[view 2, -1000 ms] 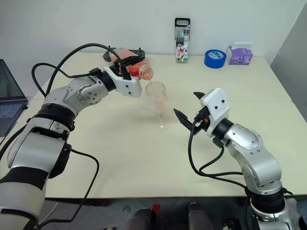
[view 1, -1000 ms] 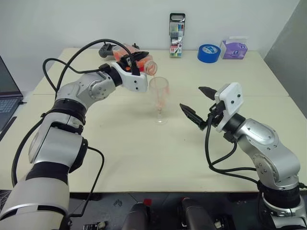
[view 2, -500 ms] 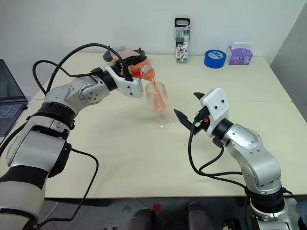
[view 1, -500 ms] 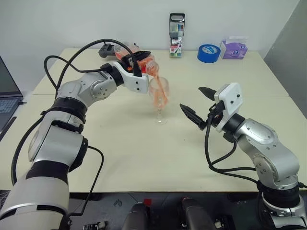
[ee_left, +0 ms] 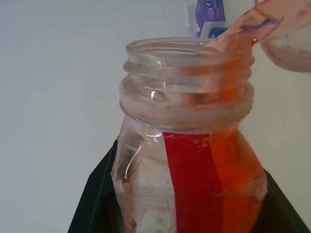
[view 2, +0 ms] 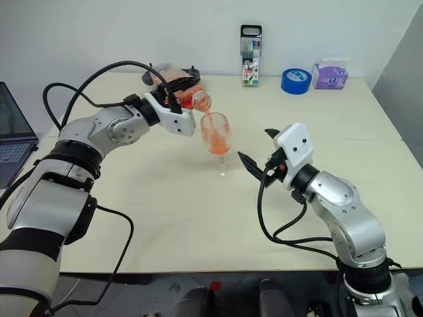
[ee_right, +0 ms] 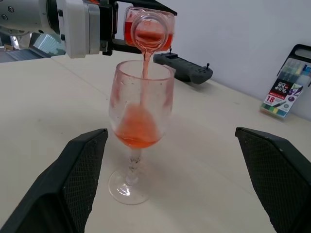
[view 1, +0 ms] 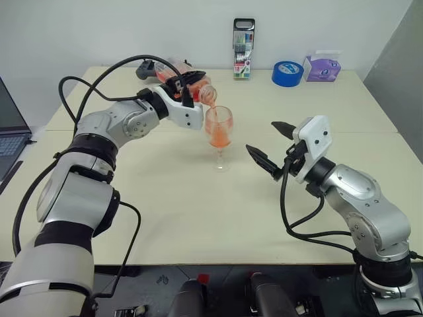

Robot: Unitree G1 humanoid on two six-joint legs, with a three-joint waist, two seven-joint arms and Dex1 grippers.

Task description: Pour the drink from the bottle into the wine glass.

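Two arms raised | left gripper (view 1: 187, 89) clamps tipped bottle (view 1: 192, 86) | right gripper (view 1: 271, 146) spread, level

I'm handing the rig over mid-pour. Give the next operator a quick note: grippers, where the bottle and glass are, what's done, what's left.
Left gripper: shut on the bottle, which is uncapped, tipped on its side with its mouth over the glass rim.
Right gripper: open, empty, hovering beside the glass and not touching it.
Wine glass: upright on the table, bowl partly filled.
Drink: a stream is running from the bottle mouth into the glass; some remains in the bottle.
Done: bottle opened, pouring underway.
Left: finish the pour without overfilling, tip the bottle upright, set it down.
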